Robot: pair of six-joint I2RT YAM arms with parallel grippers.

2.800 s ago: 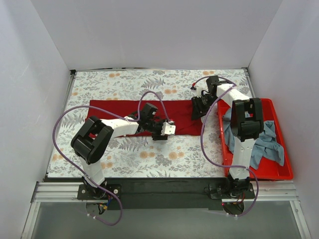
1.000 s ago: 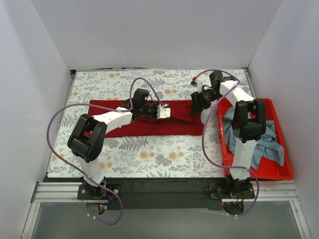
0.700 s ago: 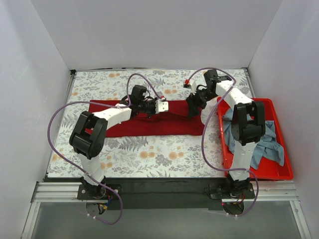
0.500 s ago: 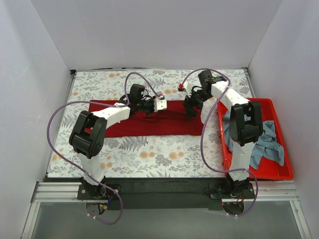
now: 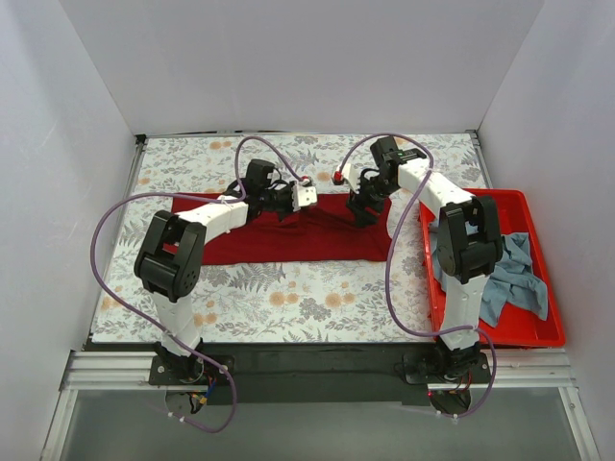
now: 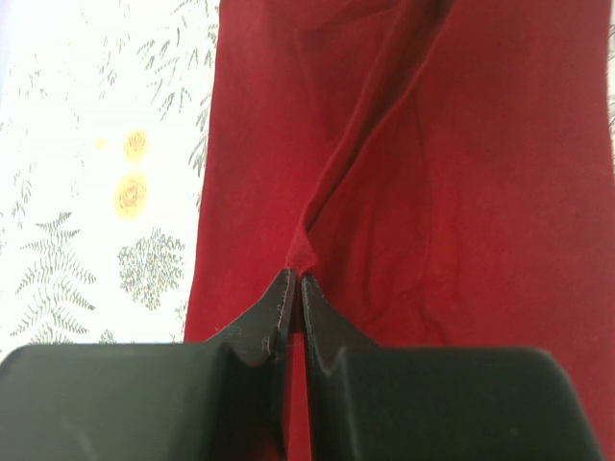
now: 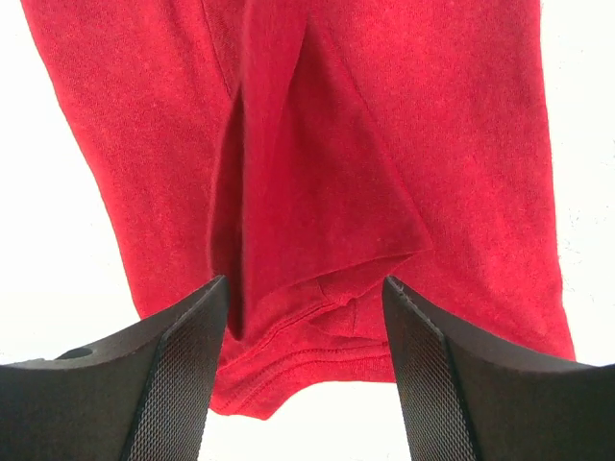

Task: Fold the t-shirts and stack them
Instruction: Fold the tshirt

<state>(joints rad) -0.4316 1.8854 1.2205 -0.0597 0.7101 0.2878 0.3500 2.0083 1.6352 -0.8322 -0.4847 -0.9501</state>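
Long creased band — dark red t-shirt (image 5: pixel 307 237); ridge pinched in left gripper (image 6: pixel 293 284).

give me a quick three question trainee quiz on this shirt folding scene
1. True or false: the left jaws are shut on a pinch of the dark red t-shirt.
2. Where does the grey-blue t-shirt lie? A: under the dark red t-shirt. B: in the red bin. C: in the right jaws.
3. Fill the blank: in the right wrist view, the right jaws stand ____ over the dark red t-shirt.

Key: 1 true; 2 B; 3 open.
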